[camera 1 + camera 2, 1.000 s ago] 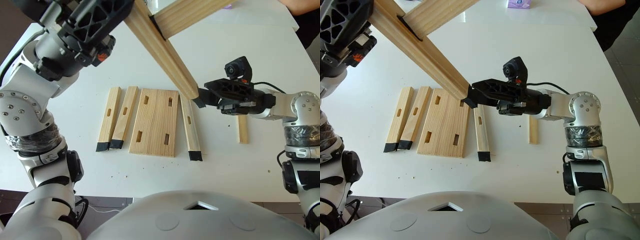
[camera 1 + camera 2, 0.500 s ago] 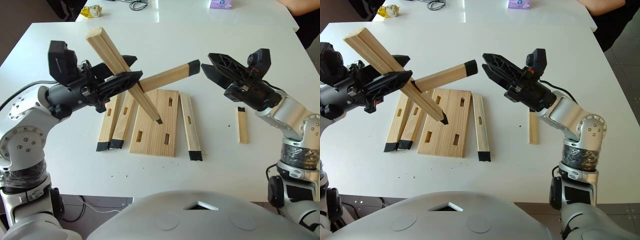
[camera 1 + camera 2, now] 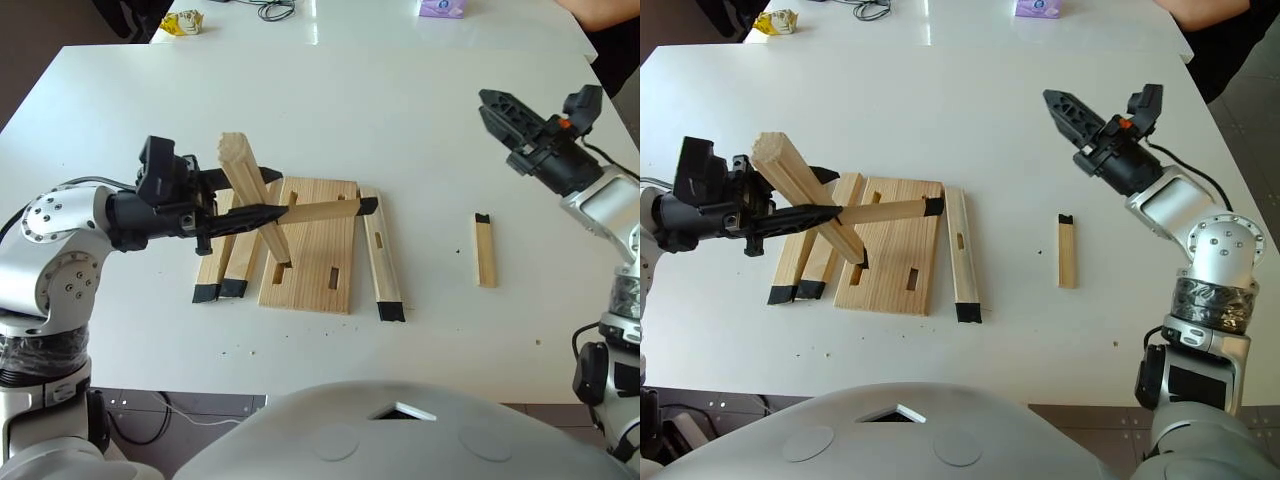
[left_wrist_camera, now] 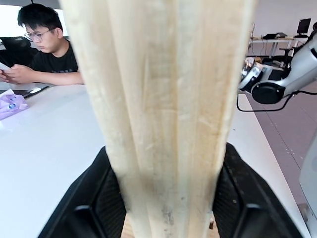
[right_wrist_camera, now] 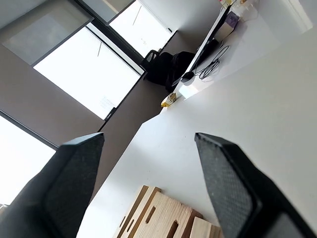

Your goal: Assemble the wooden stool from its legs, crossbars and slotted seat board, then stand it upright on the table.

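White table (image 3: 400,100) from the head camera: the seat board (image 3: 312,250) lies flat near the middle with its slots facing up. The left gripper (image 3: 262,196) is clamped around a tilted leg (image 3: 240,160), whose lower end rests on the board beside a slot; whether it sits in the slot is hard to tell. A crossbar (image 3: 325,210) runs sideways from that leg over the board, and the fingers partly hide the joint. Two loose legs (image 3: 213,262) lie just left of the board, their upper ends covered by the gripper, and a third leg (image 3: 380,250) lies against its right edge. A short bar (image 3: 485,250) lies well apart to the right. The right gripper (image 3: 500,125) hangs above the table's right side, jaws wide and empty. From the left wrist, the leg (image 4: 163,99) runs up the middle with both ends cut off, and black fingers (image 4: 89,198) press on either side. From the right wrist, two fingers (image 5: 74,188) stand far apart with nothing between them, and a cut-off corner of the board (image 5: 163,223) shows below.
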